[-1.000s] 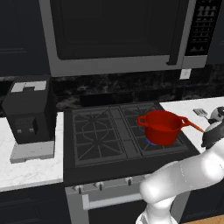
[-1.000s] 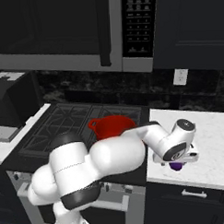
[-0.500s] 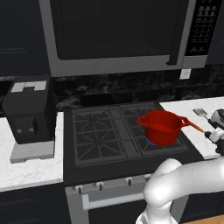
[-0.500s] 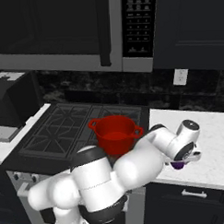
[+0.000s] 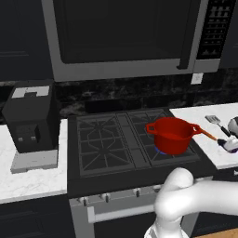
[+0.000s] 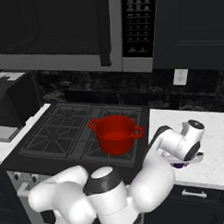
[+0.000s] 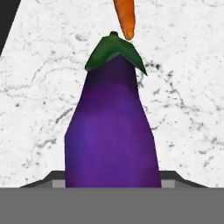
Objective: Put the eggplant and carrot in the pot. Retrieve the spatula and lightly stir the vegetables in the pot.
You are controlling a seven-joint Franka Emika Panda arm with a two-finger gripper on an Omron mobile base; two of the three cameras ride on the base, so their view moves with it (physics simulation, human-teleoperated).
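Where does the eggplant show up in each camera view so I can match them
Left base view: eggplant, purple sliver at the right edge, on the white counter.
Right base view, peeking under the white hand.
Hand view, large, centre.
Shared landmark: carrot, by the stem.

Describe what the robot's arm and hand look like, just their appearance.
The arm is made of glossy white, rounded, bulbous segments, with a dark grey to black band at a joint near its base. The hand has a white cylindrical wrist with a dark round end cap. No cables or markings show on it.
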